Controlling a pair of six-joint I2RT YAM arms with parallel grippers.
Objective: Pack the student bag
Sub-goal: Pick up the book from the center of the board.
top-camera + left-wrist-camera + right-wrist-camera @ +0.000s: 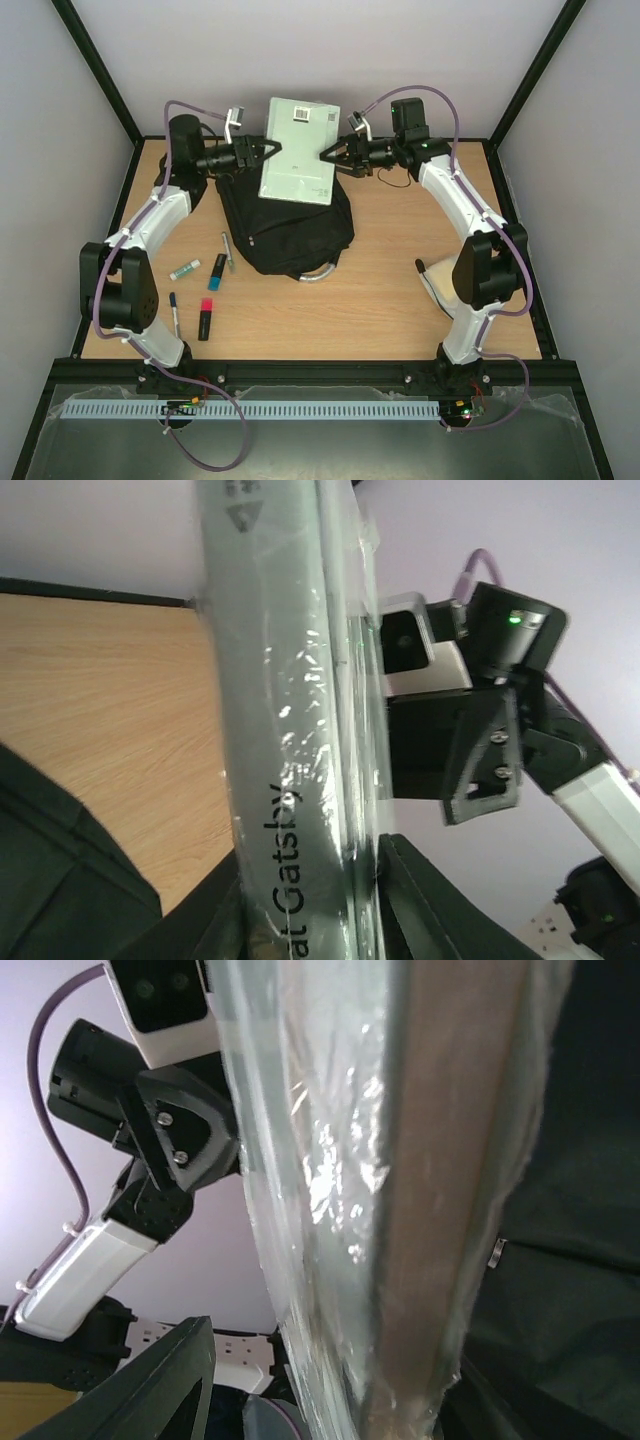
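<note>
Book point(298, 150) wrapped in clear plastic hangs in the air just above the far end of the student bag point(285, 230), between the 2 arms. The bag lies flat on the wooden surface point(390, 290), with its silver-grey handle loop point(318, 274) at the near end. The left gripper point(268, 152) pinches the book by the edge on the bag's left side; in the left wrist view its fingers sit on both faces, beside the spine with the title. The right gripper point(328, 152) stands spread around the opposite edge. In the right wrist view 1 finger point(170, 1385) is apart from the plastic, so I judge that it does not clamp yet. I think the book is taken at 2 edges so that it does not tip and can be aimed at the bag's opening, which I cannot see clearly. Left of the bag, several pens and markers point(206, 318) lie on the surface, well apart from both grippers.
</note>
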